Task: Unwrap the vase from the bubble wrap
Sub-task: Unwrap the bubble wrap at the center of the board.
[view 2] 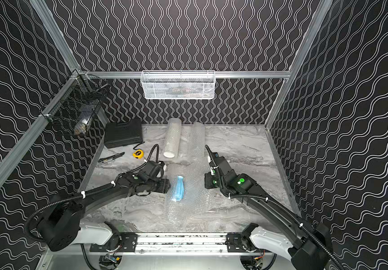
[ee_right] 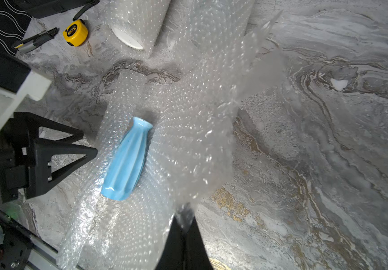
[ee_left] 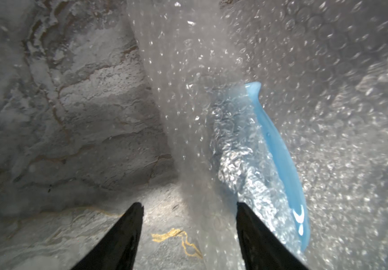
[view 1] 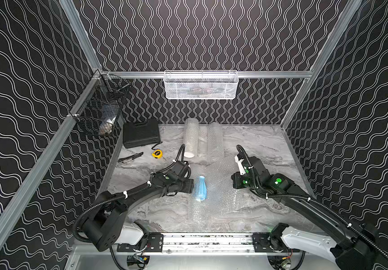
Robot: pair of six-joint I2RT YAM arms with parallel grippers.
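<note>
Your right end effector (ee_right: 184, 222) is clamping shut on a lifted edge of the bubble wrap (ee_right: 188, 131). Your left end effector (ee_left: 187, 204) is sitting with jaws apart, straddling the sheet's opposite edge, just beside the vase (ee_right: 127, 159). The blue vase is lying on its side on the wrap, mid bench (view 1: 270, 145), top uncovered, between the two end effectors. Another roll of wrap (view 1: 191, 138) is lying farther back.
</note>
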